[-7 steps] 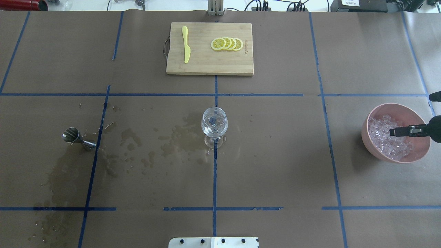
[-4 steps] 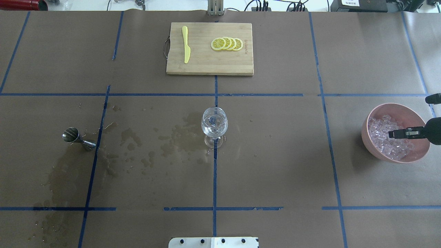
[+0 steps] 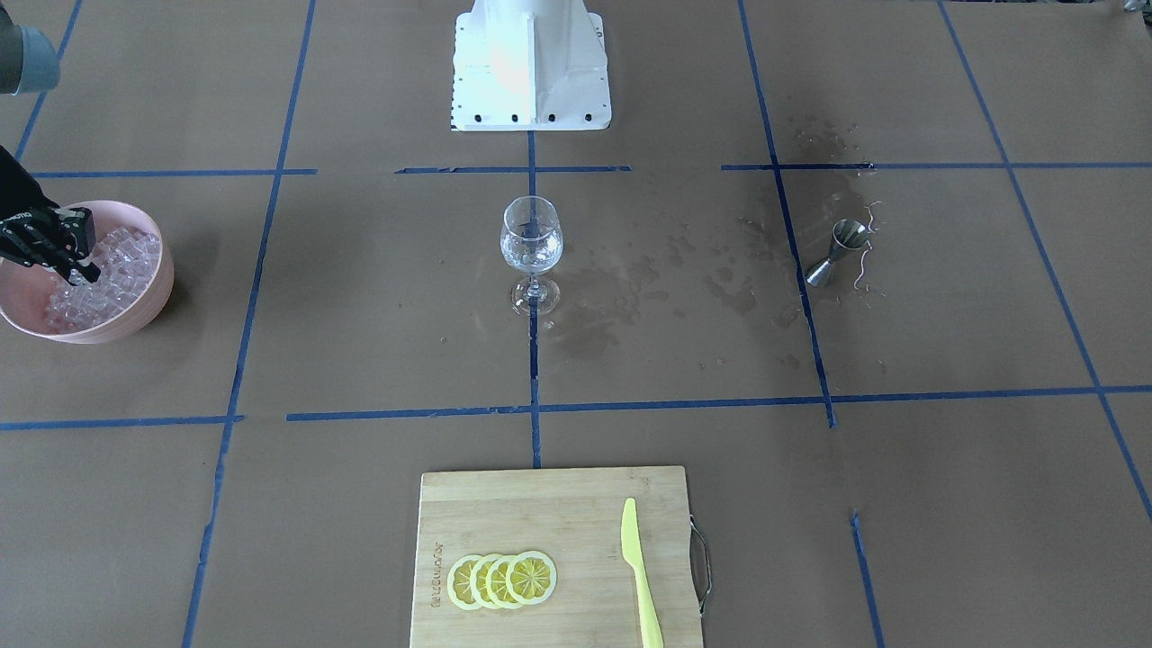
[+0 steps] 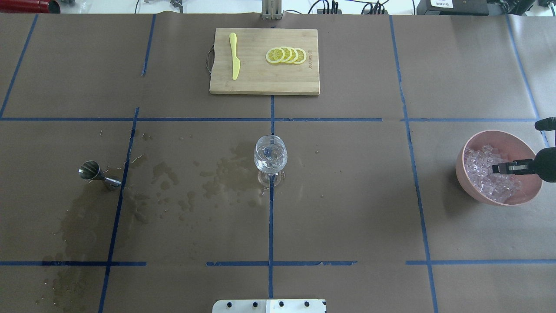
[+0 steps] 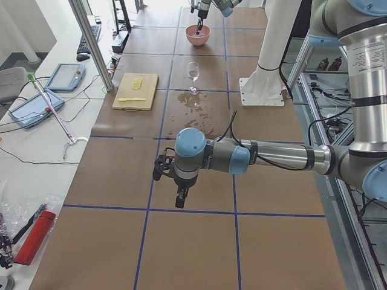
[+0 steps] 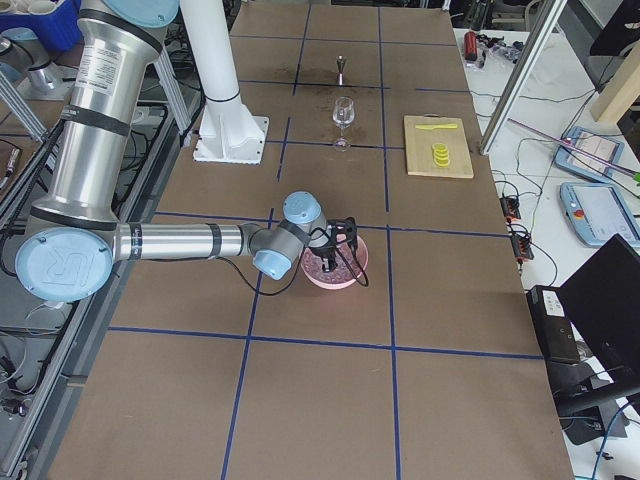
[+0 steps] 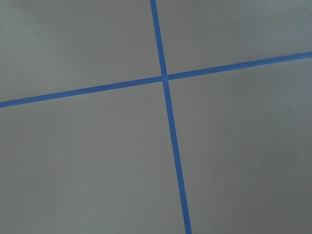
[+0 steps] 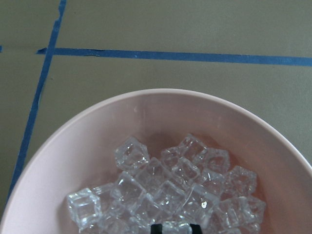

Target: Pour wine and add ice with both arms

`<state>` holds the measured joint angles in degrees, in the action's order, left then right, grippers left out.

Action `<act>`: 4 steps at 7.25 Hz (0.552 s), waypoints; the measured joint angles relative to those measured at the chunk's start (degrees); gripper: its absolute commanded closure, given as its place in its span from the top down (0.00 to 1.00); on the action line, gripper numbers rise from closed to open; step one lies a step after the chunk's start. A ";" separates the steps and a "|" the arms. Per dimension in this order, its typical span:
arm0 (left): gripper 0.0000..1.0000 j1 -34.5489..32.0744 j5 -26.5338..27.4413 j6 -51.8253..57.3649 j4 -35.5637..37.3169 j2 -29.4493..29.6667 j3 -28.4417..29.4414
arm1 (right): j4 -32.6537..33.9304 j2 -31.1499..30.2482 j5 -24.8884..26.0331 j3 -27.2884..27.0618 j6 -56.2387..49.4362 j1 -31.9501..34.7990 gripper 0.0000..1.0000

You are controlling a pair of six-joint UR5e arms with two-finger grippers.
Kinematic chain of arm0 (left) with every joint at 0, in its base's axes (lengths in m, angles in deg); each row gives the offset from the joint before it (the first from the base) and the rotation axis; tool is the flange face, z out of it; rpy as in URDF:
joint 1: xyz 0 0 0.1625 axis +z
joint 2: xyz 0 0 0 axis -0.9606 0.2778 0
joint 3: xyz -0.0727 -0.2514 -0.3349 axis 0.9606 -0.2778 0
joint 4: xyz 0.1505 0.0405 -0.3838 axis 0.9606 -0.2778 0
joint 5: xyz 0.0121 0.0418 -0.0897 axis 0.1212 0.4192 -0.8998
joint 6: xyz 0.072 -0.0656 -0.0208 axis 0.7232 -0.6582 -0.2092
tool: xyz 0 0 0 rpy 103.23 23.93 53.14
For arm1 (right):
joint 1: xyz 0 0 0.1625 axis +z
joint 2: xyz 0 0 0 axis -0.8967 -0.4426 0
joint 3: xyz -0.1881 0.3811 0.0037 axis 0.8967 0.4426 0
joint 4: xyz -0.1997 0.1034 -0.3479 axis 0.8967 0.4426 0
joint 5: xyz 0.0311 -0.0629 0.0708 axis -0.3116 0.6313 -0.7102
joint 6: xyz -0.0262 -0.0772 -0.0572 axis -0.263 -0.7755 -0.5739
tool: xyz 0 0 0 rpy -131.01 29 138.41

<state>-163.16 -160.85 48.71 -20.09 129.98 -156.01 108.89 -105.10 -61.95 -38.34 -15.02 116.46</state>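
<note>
A clear wine glass stands at the table's middle with a little clear wine in its bowl; it also shows in the front view. A pink bowl at the right holds the ice. My right gripper reaches down into the ice. In the right wrist view its black fingertips stand close together with an ice cube between them. My left gripper hangs over bare table far to the left; I cannot tell its state.
A steel jigger lies tipped at the left amid wet stains. A wooden cutting board at the far side carries lemon slices and a yellow knife. The white pedestal base sits at the near edge.
My right gripper has shifted slightly inside the bowl and the ice around it has moved. The glass and the jigger have not moved.
</note>
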 measured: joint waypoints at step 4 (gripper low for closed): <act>1.00 0.00 0.01 0.00 -0.04 -0.42 0.04 | 9.23 0.71 -0.84 -10.89 -0.24 1.55 0.00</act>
<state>-163.16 -160.84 48.71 -20.14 129.56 -155.97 118.11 -104.39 -62.79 -49.23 -15.26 118.02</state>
